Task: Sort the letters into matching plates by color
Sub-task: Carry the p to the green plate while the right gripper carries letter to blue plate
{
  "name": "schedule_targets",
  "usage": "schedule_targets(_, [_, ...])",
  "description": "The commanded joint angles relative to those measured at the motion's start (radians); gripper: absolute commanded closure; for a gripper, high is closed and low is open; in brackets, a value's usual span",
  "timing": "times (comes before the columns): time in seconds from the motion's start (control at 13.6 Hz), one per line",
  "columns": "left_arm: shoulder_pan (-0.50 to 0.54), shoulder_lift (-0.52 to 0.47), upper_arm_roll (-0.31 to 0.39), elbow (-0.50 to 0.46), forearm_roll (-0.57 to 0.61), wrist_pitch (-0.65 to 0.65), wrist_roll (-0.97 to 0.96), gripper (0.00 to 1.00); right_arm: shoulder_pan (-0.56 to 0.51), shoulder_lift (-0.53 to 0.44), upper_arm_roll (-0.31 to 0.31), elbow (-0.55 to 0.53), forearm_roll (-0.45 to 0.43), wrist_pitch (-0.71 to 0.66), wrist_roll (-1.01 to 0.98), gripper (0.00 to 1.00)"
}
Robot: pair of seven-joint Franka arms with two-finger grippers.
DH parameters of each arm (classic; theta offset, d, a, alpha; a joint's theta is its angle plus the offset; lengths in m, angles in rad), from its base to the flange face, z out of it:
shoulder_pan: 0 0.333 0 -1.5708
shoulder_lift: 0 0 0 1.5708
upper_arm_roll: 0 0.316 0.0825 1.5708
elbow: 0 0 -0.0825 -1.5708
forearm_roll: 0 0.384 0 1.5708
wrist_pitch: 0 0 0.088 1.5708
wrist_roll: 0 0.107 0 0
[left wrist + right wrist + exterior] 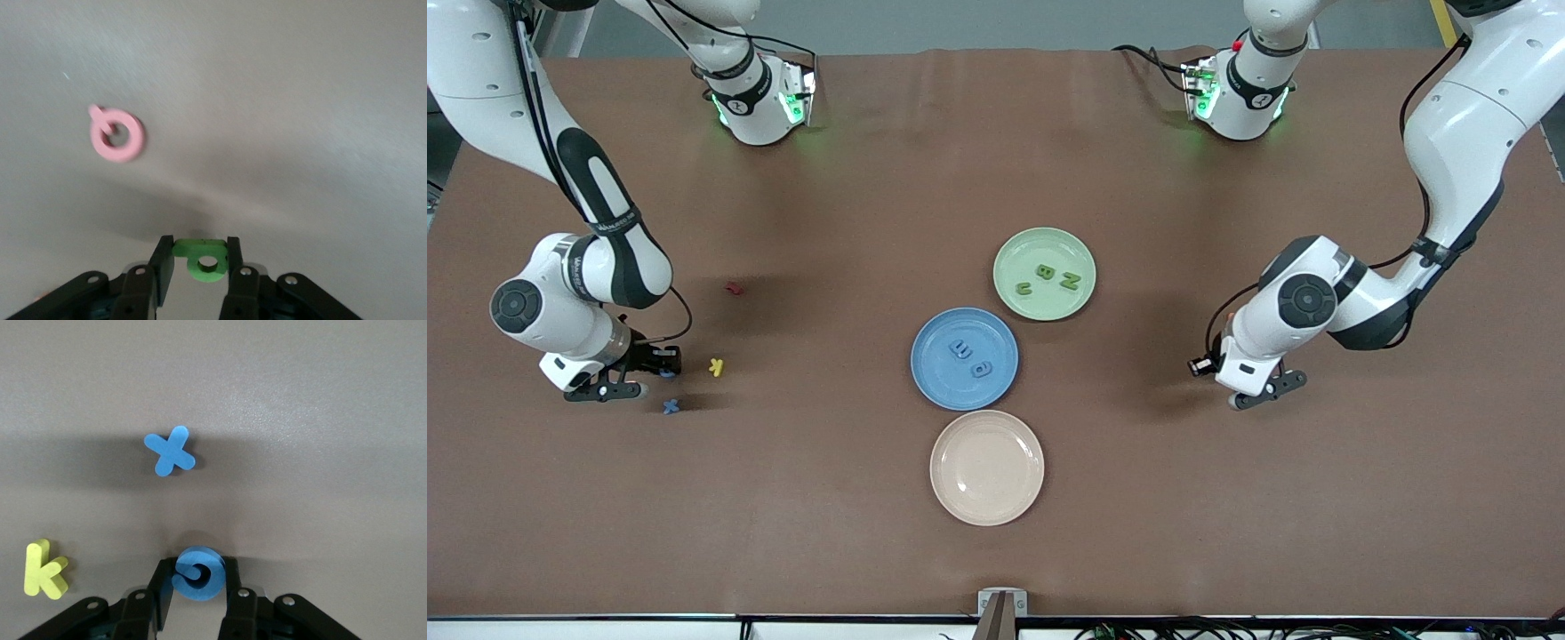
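A brown desk (996, 551) carries three round plates near its middle. The pale green plate (1045, 273) holds three green letters (1044, 270). Close to it, nearer the front camera, the blue plate (964, 358) holds two blue letters (965, 348). Nearer still sits an empty cream plate (987, 468).

Toward the right arm's end, the right pincer (198, 577) is down at the desk, its jaws clamped on a round blue letter (198, 573). A blue X (671, 406) lies just beside it, nearer the front camera, and a yellow K (715, 366) lies close by toward the plates. A small dark red letter (734, 288) lies farther from the camera.

Toward the left arm's end, the left pincer (200, 259) is low over the desk, its jaws clamped on a green letter with a round hole (203, 260). A pink Q (117, 134) lies near it on the desk.
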Motion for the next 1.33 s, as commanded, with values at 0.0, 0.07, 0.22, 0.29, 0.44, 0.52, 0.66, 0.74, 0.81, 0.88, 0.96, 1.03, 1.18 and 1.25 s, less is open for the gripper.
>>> schedule_targets(0.0, [-0.031, -0.013, -0.041, -0.040, 0.016, -0.009, -0.143, 0.94, 0.000, -0.006, 0.004, -0.004, 0.008, -0.004, 0.005, 0.82])
schedule_targets(0.07, [-0.060, -0.013, -0.047, -0.041, 0.016, -0.009, -0.210, 0.94, 0.003, -0.011, 0.004, 0.001, 0.008, -0.007, 0.005, 0.83])
schedule_targets(0.22, [-0.143, -0.015, -0.050, -0.040, 0.016, -0.009, -0.353, 0.93, 0.040, -0.050, 0.004, 0.019, 0.008, -0.076, 0.006, 0.83])
schedule_targets(0.29, [-0.184, -0.016, -0.055, -0.038, 0.018, -0.009, -0.427, 0.92, 0.057, -0.076, 0.004, 0.044, 0.008, -0.150, 0.025, 0.83])
schedule_targets(0.44, [-0.252, -0.016, -0.055, -0.032, 0.018, -0.009, -0.522, 0.92, 0.114, -0.119, 0.003, 0.122, 0.007, -0.339, 0.122, 0.83])
schedule_targets(0.52, [-0.280, -0.016, -0.055, -0.031, 0.018, -0.009, -0.561, 0.92, 0.149, -0.123, 0.004, 0.172, 0.007, -0.428, 0.188, 0.83])
schedule_targets(0.66, [-0.324, -0.016, -0.055, -0.029, 0.020, -0.009, -0.622, 0.91, 0.228, -0.121, 0.004, 0.258, 0.007, -0.547, 0.322, 0.83])
schedule_targets(0.74, [-0.347, -0.015, -0.055, -0.029, 0.020, -0.007, -0.651, 0.89, 0.274, -0.120, 0.004, 0.285, 0.008, -0.574, 0.406, 0.83])
schedule_targets(0.81, [-0.369, -0.015, -0.055, -0.027, 0.020, -0.007, -0.680, 0.89, 0.330, -0.117, 0.006, 0.295, 0.010, -0.579, 0.504, 0.84])
schedule_targets(0.88, [-0.384, -0.015, -0.055, -0.027, 0.020, -0.007, -0.706, 0.89, 0.391, -0.113, 0.006, 0.302, 0.011, -0.575, 0.608, 0.84])
schedule_targets(0.96, [-0.407, -0.015, -0.055, -0.026, 0.020, -0.007, -0.734, 0.89, 0.457, -0.107, 0.006, 0.323, 0.022, -0.569, 0.729, 0.84])
schedule_targets(1.03, [-0.439, -0.010, -0.055, -0.018, 0.020, -0.006, -0.763, 0.89, 0.523, -0.078, 0.006, 0.358, 0.046, -0.562, 0.831, 0.84])
schedule_targets(1.18, [-0.476, -0.006, -0.050, -0.012, 0.027, -0.004, -0.811, 0.68, 0.626, 0.015, 0.004, 0.456, 0.073, -0.544, 0.998, 0.84])
schedule_targets(1.25, [-0.479, -0.006, -0.050, -0.011, 0.030, -0.003, -0.814, 0.32, 0.664, 0.058, 0.004, 0.487, 0.074, -0.521, 1.067, 0.84])
